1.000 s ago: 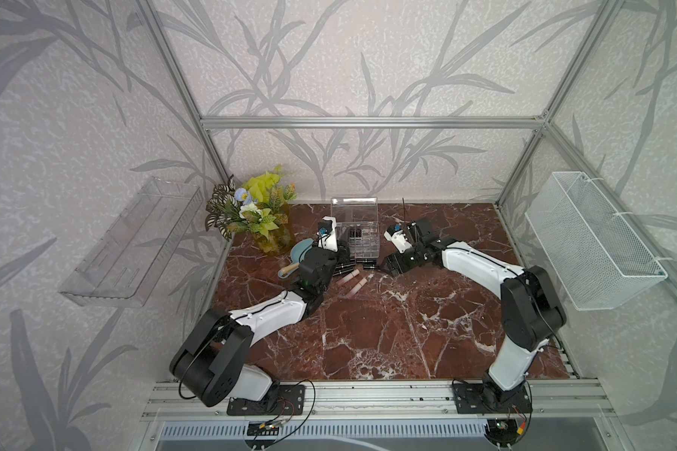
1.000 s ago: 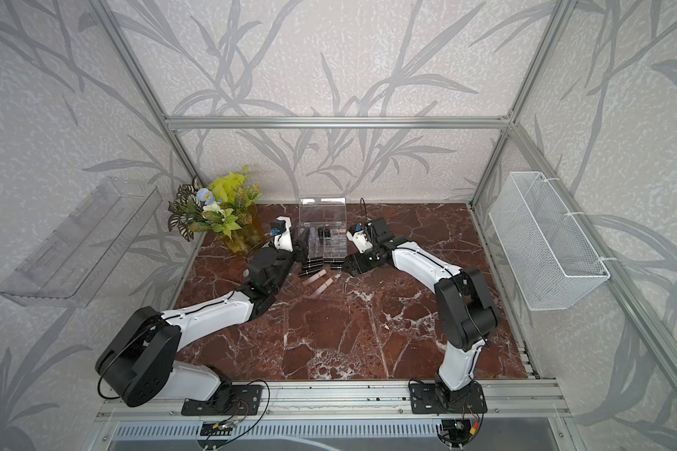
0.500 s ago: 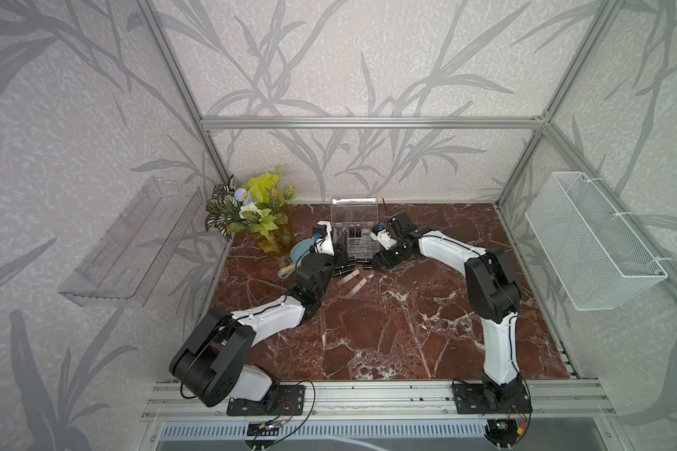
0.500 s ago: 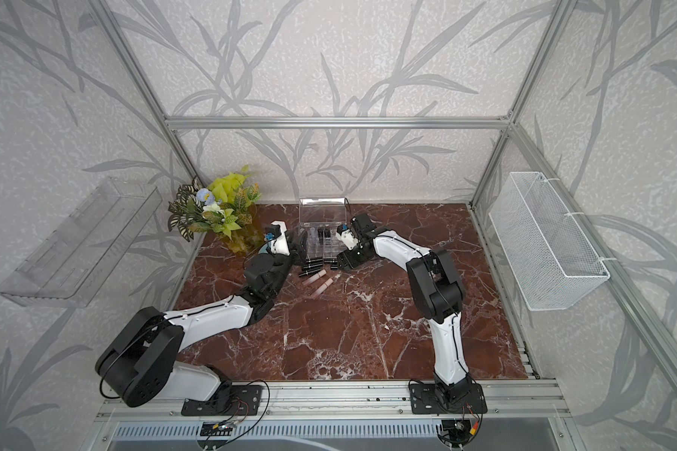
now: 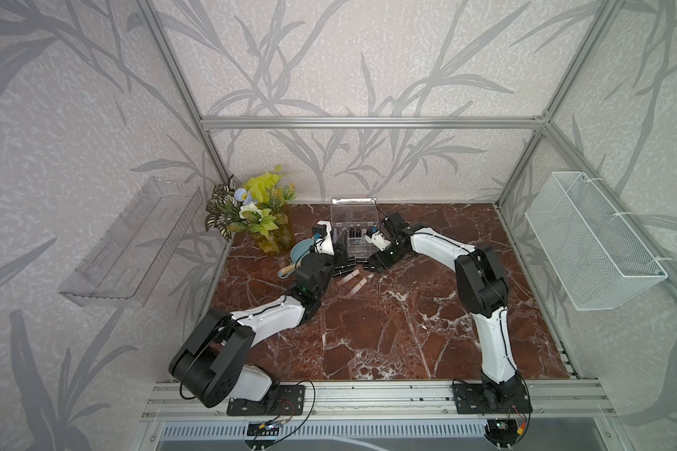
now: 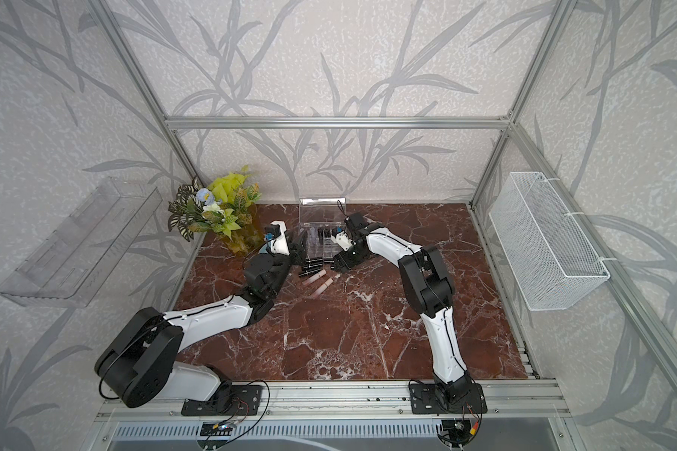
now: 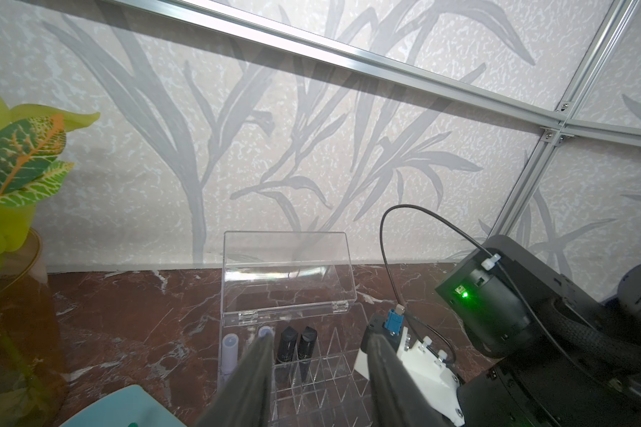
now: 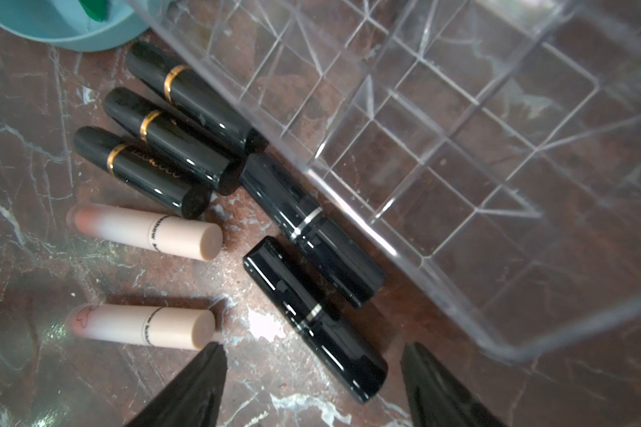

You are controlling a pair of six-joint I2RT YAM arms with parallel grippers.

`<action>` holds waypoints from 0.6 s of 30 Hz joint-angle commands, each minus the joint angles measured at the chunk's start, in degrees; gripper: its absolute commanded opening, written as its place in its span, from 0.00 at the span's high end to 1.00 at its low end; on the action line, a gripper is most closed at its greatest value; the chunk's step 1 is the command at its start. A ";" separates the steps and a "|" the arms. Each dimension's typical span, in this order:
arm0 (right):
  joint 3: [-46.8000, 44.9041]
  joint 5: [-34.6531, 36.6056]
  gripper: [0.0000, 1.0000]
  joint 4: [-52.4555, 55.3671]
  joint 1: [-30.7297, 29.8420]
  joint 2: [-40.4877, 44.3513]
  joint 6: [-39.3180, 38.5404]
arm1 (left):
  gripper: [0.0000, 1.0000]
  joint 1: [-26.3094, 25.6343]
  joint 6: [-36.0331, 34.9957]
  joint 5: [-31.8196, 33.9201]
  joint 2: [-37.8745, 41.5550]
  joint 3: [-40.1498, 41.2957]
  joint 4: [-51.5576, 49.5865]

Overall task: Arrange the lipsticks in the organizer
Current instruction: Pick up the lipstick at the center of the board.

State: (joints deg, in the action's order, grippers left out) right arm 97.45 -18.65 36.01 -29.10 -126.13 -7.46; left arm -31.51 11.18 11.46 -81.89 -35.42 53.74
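Note:
The organizer is a clear gridded box with its lid up, at the back of the marble table in both top views. In the left wrist view it holds a lavender lipstick and two black ones upright. Several lipsticks lie in front of it: black ones and two pink ones. My left gripper is open and empty at the organizer's left side. My right gripper is open just over the end of a black silver-banded lipstick, not gripping it.
A teal bowl with a wooden handle sits beside my left wrist. A yellow vase of artificial plants fills the back left corner. A clear shelf tray hangs on the left wall, a white wire basket on the right wall.
My right arm has folded at the elbow and brought its gripper left and down to the loose lipsticks in front of the organizer. My left gripper has barely moved.

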 commanded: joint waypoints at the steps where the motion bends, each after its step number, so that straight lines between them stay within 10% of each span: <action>1: -1.05 -1.20 0.23 2.33 -0.40 -0.07 -0.42 | 0.56 0.01 0.16 -0.32 1.64 -0.02 1.38; 18: -0.09 2.37 0.32 4.58 -2.49 -1.01 -0.61 | 0.57 -0.04 -0.08 0.13 2.14 0.18 1.31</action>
State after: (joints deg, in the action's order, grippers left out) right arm 96.36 -17.74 38.98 -31.24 -126.13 -7.42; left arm -31.51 11.16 11.49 -80.99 -35.40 53.76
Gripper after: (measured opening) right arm 0.686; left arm 0.435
